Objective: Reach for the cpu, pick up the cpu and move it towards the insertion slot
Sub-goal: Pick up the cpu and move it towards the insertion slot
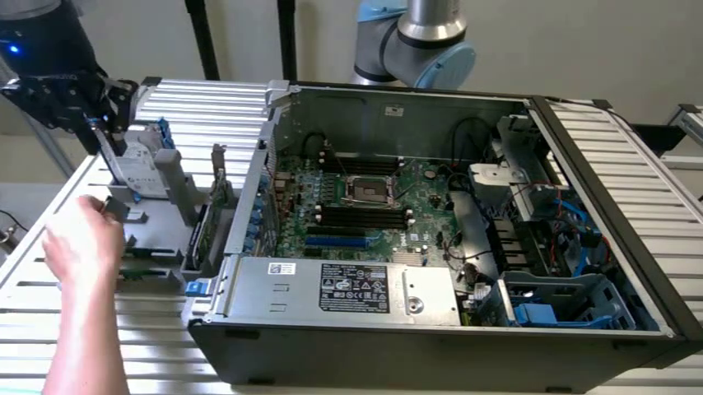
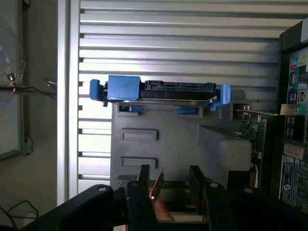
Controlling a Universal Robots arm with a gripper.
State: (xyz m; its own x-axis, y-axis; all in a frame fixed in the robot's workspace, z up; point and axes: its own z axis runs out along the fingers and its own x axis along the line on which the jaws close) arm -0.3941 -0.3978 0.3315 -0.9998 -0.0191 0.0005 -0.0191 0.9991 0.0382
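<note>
Hand (image 2: pixel 169 182) open, jaws either side of edge-on cpu (image 2: pixel 157 185); person's fingertip (image 2: pixel 162 211) just beside it; blue-railed hard drive (image 2: pixel 161 91) beyond

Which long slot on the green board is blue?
The long slot nearest the silver labelled box; the other long slots, beside the square socket, are black.

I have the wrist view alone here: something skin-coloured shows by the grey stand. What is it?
Observer: A person's hand, reaching to the grey stand from the exterior view's left.
Operator: Where is the destination?
Observer: The insertion slot lies mid-motherboard inside the open case.
Operator: Anything near it yet?
Observer: No. The gripper hangs over the stand, outside the case, toward the exterior view's left.
</note>
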